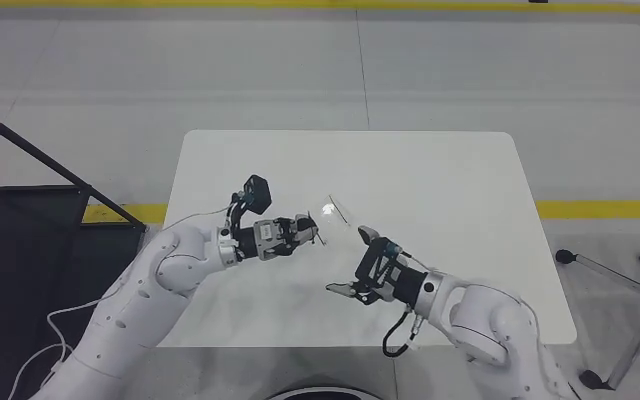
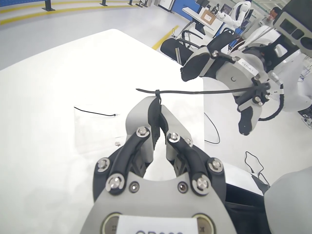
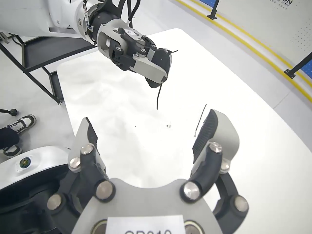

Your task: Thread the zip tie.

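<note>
Left wrist view shows the left gripper with its jaws pressed together on a black zip tie. The tie's head sits just above the fingertips, and its strap runs sideways toward the right gripper. From the right wrist view, that gripper stands wide apart and holds nothing. The held tie's loose end hangs beyond its fingers, apart from them.

In the top view both grippers are over the middle of the white table, the left gripper left of centre and the right gripper nearer the near edge. Bare tabletop lies to the far side and to the right.

There are two zip ties. The second zip tie lies flat just beyond the grippers, touched by neither.
</note>
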Controlling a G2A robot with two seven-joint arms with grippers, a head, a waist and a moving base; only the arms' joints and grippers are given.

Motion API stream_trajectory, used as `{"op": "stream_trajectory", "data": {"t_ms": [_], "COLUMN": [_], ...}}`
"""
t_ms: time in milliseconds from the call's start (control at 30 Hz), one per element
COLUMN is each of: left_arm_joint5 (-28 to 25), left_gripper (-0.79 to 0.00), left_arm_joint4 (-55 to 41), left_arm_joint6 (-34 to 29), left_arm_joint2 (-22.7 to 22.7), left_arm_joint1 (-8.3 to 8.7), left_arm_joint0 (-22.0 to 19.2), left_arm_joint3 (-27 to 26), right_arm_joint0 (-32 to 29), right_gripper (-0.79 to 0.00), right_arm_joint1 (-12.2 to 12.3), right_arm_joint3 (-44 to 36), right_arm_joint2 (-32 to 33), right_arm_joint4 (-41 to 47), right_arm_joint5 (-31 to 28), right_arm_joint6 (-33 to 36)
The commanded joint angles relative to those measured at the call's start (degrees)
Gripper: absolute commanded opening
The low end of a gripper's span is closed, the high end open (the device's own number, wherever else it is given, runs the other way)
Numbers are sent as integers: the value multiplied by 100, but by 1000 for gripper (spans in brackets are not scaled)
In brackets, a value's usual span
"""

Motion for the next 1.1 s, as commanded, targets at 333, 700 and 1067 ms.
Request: {"op": "stream_trajectory", "data": {"t_ms": [333,700,1067], "left_arm_joint5": [-177,-291,-358], "left_gripper": [-785,-785,-785], "left_arm_joint4": [100,124,181], "left_arm_joint6": [65,72,90], "left_arm_joint2": [-51,-53,-44], "left_arm_joint1": [-17,-42,-66], "left_arm_joint0": [48,18,27], "left_arm_joint3": [-25,31,50], "right_arm_joint0": [837,1058,1139], "right_gripper": [-191,-339,-529], "right_arm_joint1": [-70,-86,-77], "right_arm_joint3": [983,1162,1261], "right_arm_joint2": [-538,-764,-841], "right_arm_joint4": [635,688,706], "right_arm_joint5": [151,321,398], "right_arm_joint6": [293,291,223]}}
